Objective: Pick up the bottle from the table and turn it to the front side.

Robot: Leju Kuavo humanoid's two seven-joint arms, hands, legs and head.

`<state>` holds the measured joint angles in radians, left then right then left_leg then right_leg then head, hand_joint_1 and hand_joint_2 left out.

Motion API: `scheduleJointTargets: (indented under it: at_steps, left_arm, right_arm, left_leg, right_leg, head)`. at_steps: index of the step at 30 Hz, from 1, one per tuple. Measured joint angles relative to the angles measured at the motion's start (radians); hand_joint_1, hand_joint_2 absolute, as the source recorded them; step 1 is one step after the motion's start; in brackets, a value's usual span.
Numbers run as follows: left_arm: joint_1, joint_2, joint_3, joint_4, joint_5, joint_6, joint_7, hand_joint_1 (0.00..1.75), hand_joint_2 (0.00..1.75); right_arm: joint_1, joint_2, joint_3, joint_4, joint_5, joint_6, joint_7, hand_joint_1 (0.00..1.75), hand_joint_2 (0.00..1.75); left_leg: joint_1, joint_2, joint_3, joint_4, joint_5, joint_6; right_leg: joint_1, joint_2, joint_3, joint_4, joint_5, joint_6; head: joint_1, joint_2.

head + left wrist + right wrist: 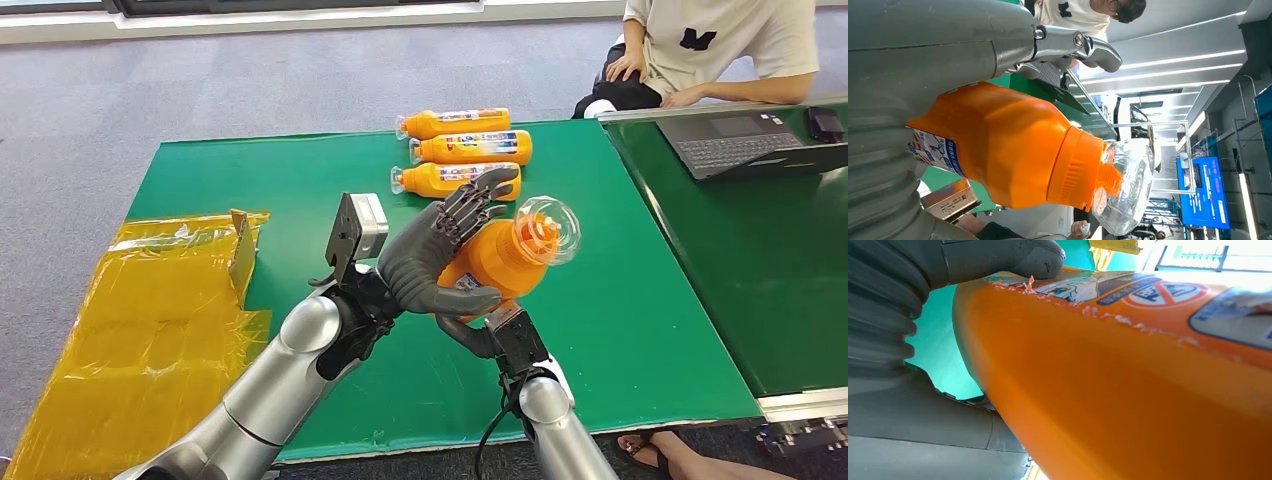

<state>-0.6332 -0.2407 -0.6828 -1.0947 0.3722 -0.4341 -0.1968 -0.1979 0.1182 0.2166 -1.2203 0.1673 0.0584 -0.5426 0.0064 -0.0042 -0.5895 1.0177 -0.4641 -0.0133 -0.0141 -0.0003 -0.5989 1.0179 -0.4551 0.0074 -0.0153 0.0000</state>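
Note:
An orange bottle [505, 258] with a clear cap is lifted above the green table [620, 320], its cap pointing up and to the right. My left hand [440, 255] wraps around its body from the left, thumb underneath. My right hand [478, 330] grips the bottle's lower end from below. The left wrist view has the orange bottle [1013, 150] close up with its printed label [935, 150] against the left hand [888, 100]. In the right wrist view the orange bottle [1128, 380] is against my right hand [913, 390], its thumb pressing by the label [1148, 290].
Three more orange bottles [465, 150] lie side by side at the far middle of the table. A yellow plastic sheet [150, 320] and a cardboard piece lie at the left. A person [720, 50] sits at the far right by a laptop [750, 140] on a second green table.

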Motion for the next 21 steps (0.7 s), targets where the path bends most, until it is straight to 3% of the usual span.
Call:
scheduleJointTargets:
  at_steps: [13, 21]
  left_arm:
    - [-0.002, 0.0, 0.0, 0.021, -0.019, 0.011, -0.004, 0.0, 1.75]
    - [-0.019, 0.002, -0.006, 0.093, -0.245, 0.023, -0.065, 0.0, 1.75]
  right_arm:
    - [0.0, 0.0, 0.0, 0.003, 0.0, 0.0, 0.006, 1.75, 1.75]
    - [0.0, 0.003, -0.007, 0.003, -0.027, 0.002, 0.042, 1.75, 1.75]
  left_leg:
    - [0.0, 0.0, 0.0, 0.0, 0.0, 0.0]
    - [0.0, 0.0, 0.0, 0.0, 0.0, 0.0]
  right_leg:
    - [0.0, 0.0, 0.0, 0.0, 0.0, 0.0]
    - [0.0, 0.0, 0.0, 0.0, 0.0, 0.0]
  head:
    - [0.0, 0.0]
    - [0.0, 0.0]
